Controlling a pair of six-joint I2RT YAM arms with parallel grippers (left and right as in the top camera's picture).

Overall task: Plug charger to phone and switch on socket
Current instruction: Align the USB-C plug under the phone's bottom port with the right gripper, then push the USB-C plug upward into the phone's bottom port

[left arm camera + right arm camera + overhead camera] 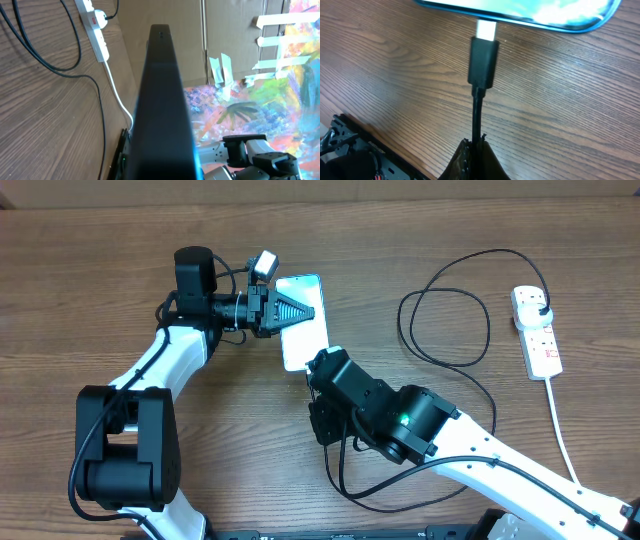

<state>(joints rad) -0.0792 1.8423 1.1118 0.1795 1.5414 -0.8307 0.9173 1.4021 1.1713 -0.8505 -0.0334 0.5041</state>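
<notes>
Overhead: the slim smartphone with a light-blue screen [305, 335] is held up above the table, pinched by the jaws of the left gripper [290, 310]. The thin black charger cable [445, 320] is already plugged into the white power strip [540, 345].

Left wrist: the phone [165, 100] shows only its dark edge.

Right wrist: the jaws of the right gripper [476, 147] pinch the cable. The silver tip of the black connector [483, 60] meets the phone's edge, so I judge insertion unfinished and the switch not yet pressed.

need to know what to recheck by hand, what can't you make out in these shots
- How far the cable is plugged in: in the right wrist view its metal tip meets the phone edge and the port is hidden; overhead, the right arm covers that spot.
- Power strip switch positions: too small overhead, partly cut off by the top edge in the left wrist view.
- Phone screen text: edge-on in the left wrist view, washed out overhead.
</notes>
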